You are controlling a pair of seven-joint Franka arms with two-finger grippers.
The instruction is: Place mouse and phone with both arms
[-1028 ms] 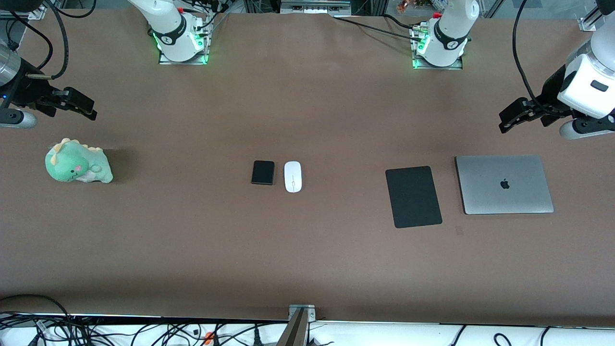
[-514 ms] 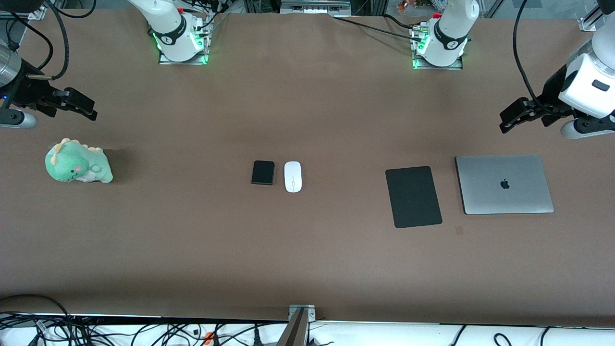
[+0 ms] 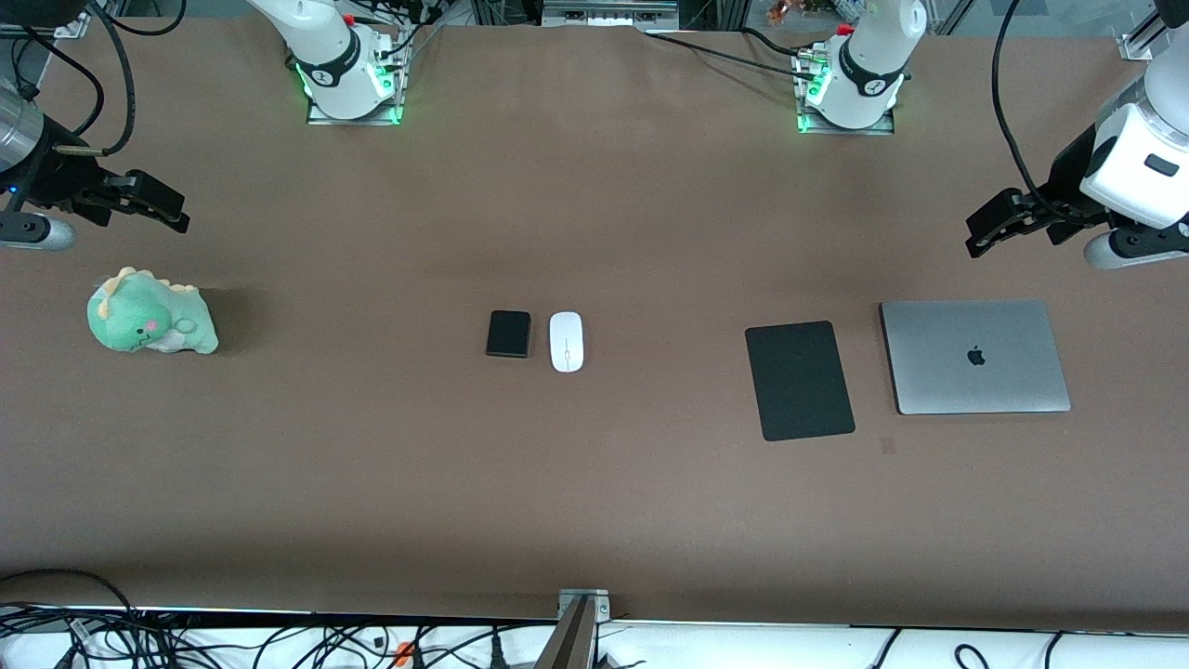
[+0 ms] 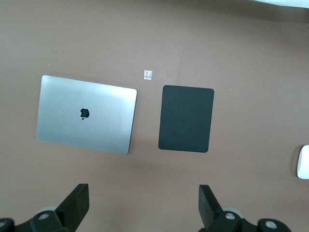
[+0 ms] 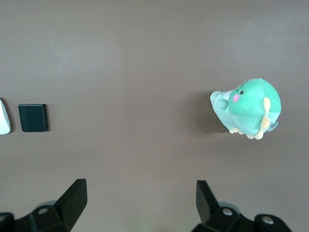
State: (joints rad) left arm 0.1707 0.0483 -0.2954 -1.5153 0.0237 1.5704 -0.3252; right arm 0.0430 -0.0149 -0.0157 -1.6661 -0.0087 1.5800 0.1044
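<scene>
The left gripper [image 3: 986, 226] is held over bare table at the left arm's end, fingers [image 4: 77, 203] spread wide with nothing between them; the laptop [image 3: 973, 357] and mouse pad [image 3: 799, 380] lie below it. The right gripper [image 3: 158, 206] is held over bare table at the right arm's end, fingers [image 5: 75, 195] likewise spread and empty, near the green plush dinosaur [image 3: 149, 312]. The mouse [image 3: 566, 341] and phone [image 3: 508, 334] are found side by side at mid-table, well apart from both grippers.

signs: apple-shaped logo, dark, centred on lid of closed silver laptop [image 3: 975, 356] | laptop just beside black mouse pad [image 3: 799, 380] | readable text: none
</scene>
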